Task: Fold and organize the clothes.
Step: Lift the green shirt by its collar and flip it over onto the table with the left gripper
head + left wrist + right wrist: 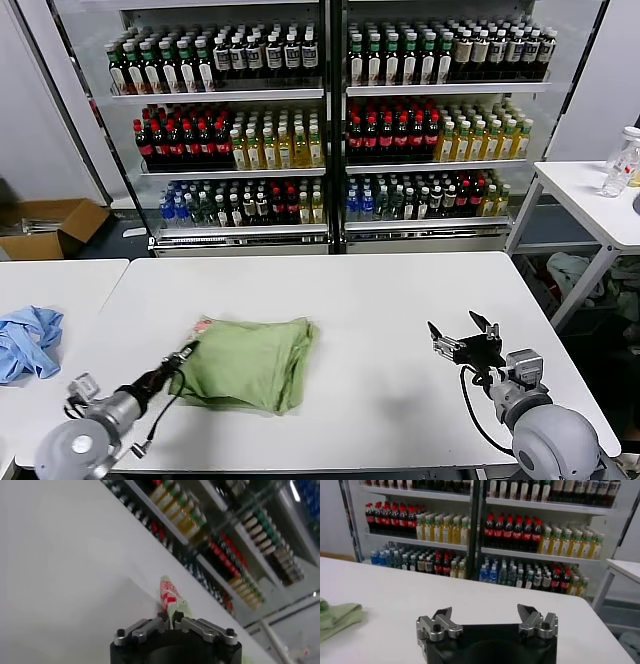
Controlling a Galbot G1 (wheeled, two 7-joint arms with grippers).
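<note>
While the folded polo shirt lies on the tabletop, the left gripper pinches its left edge. Right gripper hovers nearby, fingers spread.

Left arm: enters from lower left, forearm angled up and to right, low over table. Left gripper: fingers pinched together on edge of green polo shirt, fabric strip caught between tips. Right arm: enters from lower right, reaches up and to left, cable looped beside wrist. Right gripper: fingers spread wide, holding nothing, raised off table.
</note>
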